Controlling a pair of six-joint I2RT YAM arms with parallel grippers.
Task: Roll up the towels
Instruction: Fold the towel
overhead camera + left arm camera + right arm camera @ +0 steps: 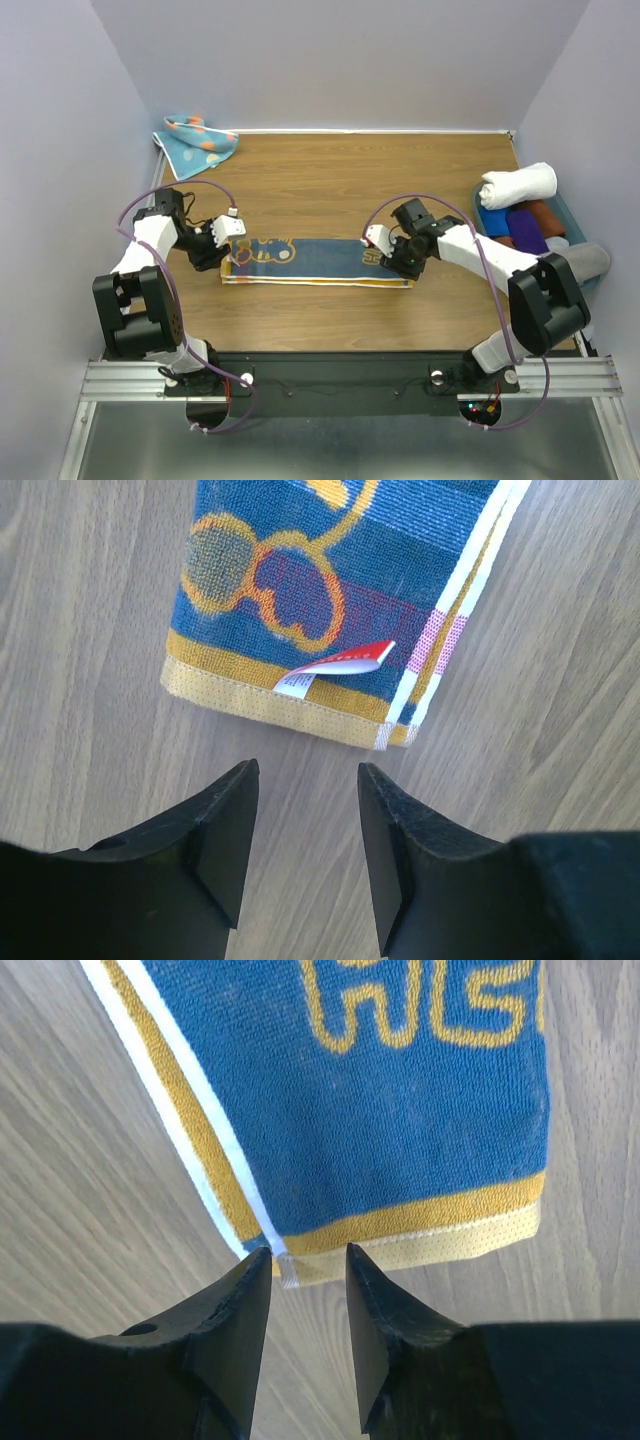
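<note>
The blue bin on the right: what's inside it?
Rolled cloths: a white roll highest at the far end, then a blue roll, a purple roll and a brown roll, and a grey roll nearest. The right arm covers part of the bin; its bottom is hidden.

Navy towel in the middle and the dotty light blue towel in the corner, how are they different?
The navy towel is dark blue with mustard-yellow print; the dotty towel is light blue with orange and yellow dots. The navy towel lies flat as a long folded strip; the dotty towel sits crumpled. Both are cloth towels on the wooden table, and neither is rolled yet.
</note>
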